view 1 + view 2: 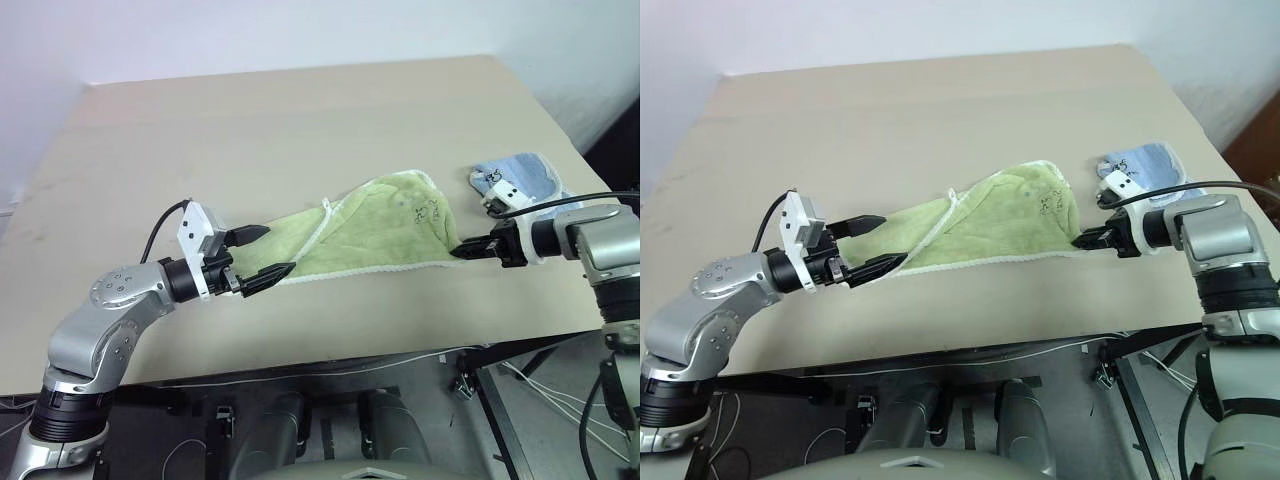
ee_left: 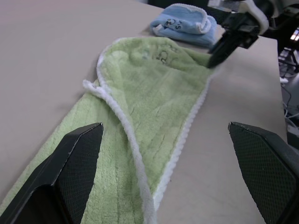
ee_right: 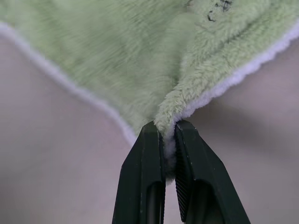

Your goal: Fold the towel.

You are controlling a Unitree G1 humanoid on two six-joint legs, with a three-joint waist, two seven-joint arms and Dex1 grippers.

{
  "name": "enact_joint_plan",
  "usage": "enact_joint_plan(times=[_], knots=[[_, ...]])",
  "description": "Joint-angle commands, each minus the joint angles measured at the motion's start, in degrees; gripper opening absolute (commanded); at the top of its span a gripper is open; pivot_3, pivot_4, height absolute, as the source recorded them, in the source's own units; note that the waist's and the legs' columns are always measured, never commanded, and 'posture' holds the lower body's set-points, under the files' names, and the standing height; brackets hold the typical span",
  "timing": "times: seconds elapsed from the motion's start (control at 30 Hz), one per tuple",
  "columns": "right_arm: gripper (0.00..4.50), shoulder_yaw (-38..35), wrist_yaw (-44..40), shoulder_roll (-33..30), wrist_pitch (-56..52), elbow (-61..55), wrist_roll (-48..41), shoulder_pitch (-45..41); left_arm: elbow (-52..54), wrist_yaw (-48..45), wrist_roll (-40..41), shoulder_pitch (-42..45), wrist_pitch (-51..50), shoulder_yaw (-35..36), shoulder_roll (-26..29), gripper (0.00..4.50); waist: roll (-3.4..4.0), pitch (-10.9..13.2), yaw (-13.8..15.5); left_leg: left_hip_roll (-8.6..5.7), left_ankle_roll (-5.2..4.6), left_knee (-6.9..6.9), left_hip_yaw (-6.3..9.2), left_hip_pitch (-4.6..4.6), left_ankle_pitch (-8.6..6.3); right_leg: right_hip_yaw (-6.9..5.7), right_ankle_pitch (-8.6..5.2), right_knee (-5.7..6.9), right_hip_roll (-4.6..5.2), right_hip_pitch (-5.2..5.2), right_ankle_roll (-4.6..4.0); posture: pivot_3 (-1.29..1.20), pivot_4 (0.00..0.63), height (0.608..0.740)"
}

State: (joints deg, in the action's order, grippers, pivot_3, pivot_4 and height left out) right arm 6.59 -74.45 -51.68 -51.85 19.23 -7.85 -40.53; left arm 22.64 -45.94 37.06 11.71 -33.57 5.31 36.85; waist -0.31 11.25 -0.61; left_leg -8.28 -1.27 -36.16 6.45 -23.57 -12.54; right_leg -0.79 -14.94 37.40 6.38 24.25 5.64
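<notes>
Yellow-green terry cloth, soft and fuzzy, edged all round with a white cord: the towel (image 1: 370,230) lies bunched in a long slanting strip on the table (image 1: 280,120), a little toward four o'clock of the table's middle, running from about eight o'clock up to two o'clock. One flap is turned over, so the cord crosses the pile in a curved line, and a small white loop (image 1: 327,203) sticks up at the fold. Near the towel's two o'clock end sits a small dark printed mark (image 1: 428,209), a little line drawing; no letters on it can be read.

The right gripper (image 3: 169,135) has its two black fingers pinched together on a corner of the towel at its four o'clock edge, the nap and cord squeezed between them. The left gripper (image 1: 258,254) hangs at the towel's eight o'clock end with its fingers spread wide, the cloth between them but not clamped.

Just past the right gripper, at two o'clock of the towel, lies a smaller light blue cloth (image 1: 522,177), folded, also plush with white edging and a dark print too small to read. The table is smooth, matt beige.
</notes>
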Motion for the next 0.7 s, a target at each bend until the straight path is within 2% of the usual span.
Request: enact_joint_plan(times=[0.03,0.2,0.5,0.63,0.7], knots=[[0.38,-0.4,-2.6,-3.8,-0.9,-3.8,-2.2,1.4,1.9,0.4,1.4,0.7,-0.5,1.1,-0.1,4.5,0.0,0.0,0.1,0.0,-0.01,0.0,0.0,0.0,-0.01,0.0,0.0,0.0,0.0,-0.01,0.0,0.0,0.15,0.74],[0.38,-0.5,-6.6,-9.1,-3.1,-11.2,-6.3,6.9,1.7,0.1,1.3,0.4,-0.4,1.1,0.0,4.5,0.0,0.0,0.2,0.0,-0.07,0.0,0.0,-0.01,-0.05,0.0,0.0,-0.04,0.02,-0.01,0.0,0.0,0.15,0.74],[0.38,-5.5,-9.4,-14.1,-4.8,-21.7,-15.3,14.7,-0.3,-1.8,0.3,-0.8,1.8,1.0,-0.2,4.5,0.0,0.0,0.4,0.01,-0.13,-0.01,-0.02,-0.01,-0.08,0.0,0.0,-0.05,0.03,-0.02,0.02,0.0,0.15,0.74],[0.38,-5.4,-9.2,-16.6,-3.7,-23.9,-16.3,17.7,-0.4,-2.3,0.1,-1.1,2.2,1.0,-0.2,4.5,-0.02,0.0,1.1,0.01,-0.17,-0.01,-0.02,-0.01,-0.11,0.0,0.0,-0.1,0.03,-0.03,0.02,0.0,0.15,0.74],[0.77,-5.4,-8.6,-16.6,-3.3,-24.1,-16.7,18.7,-0.1,-2.1,-0.1,-1.0,2.1,0.8,-0.3,4.5,-0.02,0.0,1.3,0.02,-0.17,-0.01,-0.02,-0.01,-0.12,0.0,0.0,-0.12,0.03,-0.04,0.02,0.0,0.15,0.74]])
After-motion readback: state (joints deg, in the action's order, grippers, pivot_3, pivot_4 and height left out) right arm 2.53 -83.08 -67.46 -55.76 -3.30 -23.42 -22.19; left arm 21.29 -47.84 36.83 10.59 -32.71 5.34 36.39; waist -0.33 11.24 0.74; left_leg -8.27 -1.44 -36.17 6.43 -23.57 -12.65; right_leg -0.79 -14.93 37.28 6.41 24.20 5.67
